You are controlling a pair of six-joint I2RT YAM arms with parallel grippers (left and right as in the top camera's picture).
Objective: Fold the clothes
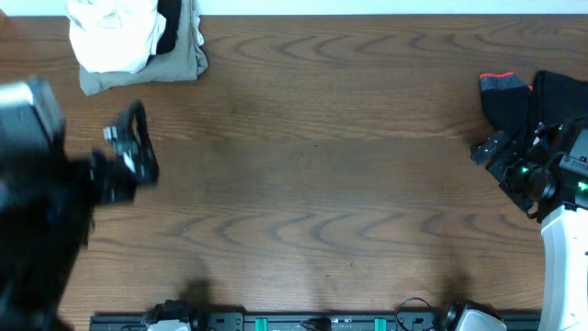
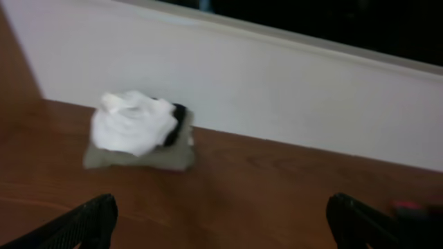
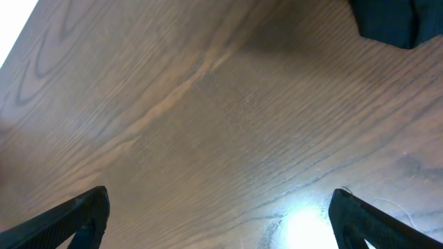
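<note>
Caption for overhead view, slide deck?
Overhead: left gripper open below the stacked white, black and khaki clothes at top left; right gripper open beside a black garment at the right edge.

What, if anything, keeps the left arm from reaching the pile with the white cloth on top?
Probably nothing, so likely yes: the left gripper is open, and only bare table lies between it and the pile.

Legible markings: none. Far left corner of the table [image 1: 322,184], stacked clothes [image 1: 138,46]: no readable print or tag. Right edge, black garment [image 1: 514,99]: no readable lettering.
</note>
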